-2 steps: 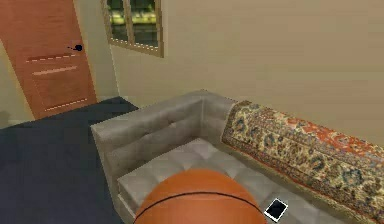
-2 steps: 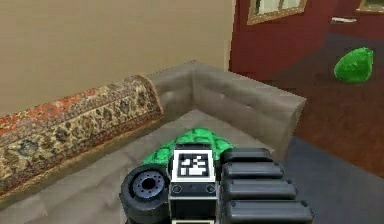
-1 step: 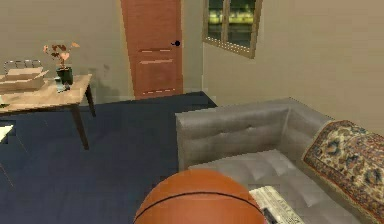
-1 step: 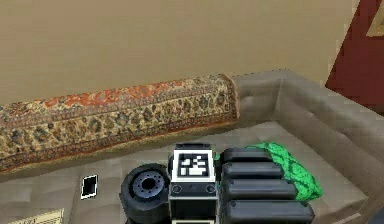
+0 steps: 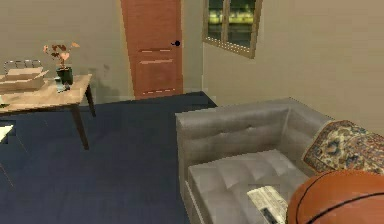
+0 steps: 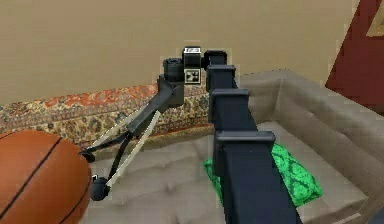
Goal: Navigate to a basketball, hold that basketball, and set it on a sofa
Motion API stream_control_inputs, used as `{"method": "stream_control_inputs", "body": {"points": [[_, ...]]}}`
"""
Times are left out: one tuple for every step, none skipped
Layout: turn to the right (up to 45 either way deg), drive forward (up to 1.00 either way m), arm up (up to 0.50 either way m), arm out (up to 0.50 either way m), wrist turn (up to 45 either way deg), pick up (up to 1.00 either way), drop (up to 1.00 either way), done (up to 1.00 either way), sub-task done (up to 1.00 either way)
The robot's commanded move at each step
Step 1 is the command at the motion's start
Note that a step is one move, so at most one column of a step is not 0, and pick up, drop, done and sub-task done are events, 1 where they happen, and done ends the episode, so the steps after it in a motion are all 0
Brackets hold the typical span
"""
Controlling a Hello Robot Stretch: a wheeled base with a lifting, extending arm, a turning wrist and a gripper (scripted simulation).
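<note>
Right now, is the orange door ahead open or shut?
Shut: the door sits flush in its frame, with no gap showing on either side.

The arm [image 6: 245, 150] rises from the arm side view's bottom edge as a dark stepped bar, extended outward, with two white marker squares [image 6: 193, 62] at its far end. Left of them the claw [image 6: 91, 171] hangs tilted, its thin fingers [image 6: 97, 186] slanting down to the lower left.
</note>
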Motion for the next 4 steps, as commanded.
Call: {"method": "stream_control_inputs", "body": {"points": [[0.0,0.0,0.0,0.0,45.0,0.0,0.0,0.0,0.0],[0.0,0.0,0.0,0.0,45.0,0.0,0.0,0.0,0.0],[0.0,0.0,0.0,0.0,21.0,0.0,0.0,0.0,0.0],[0.0,0.0,-0.3,0.0,0.0,0.0,0.0,0.0,0.0]]}}
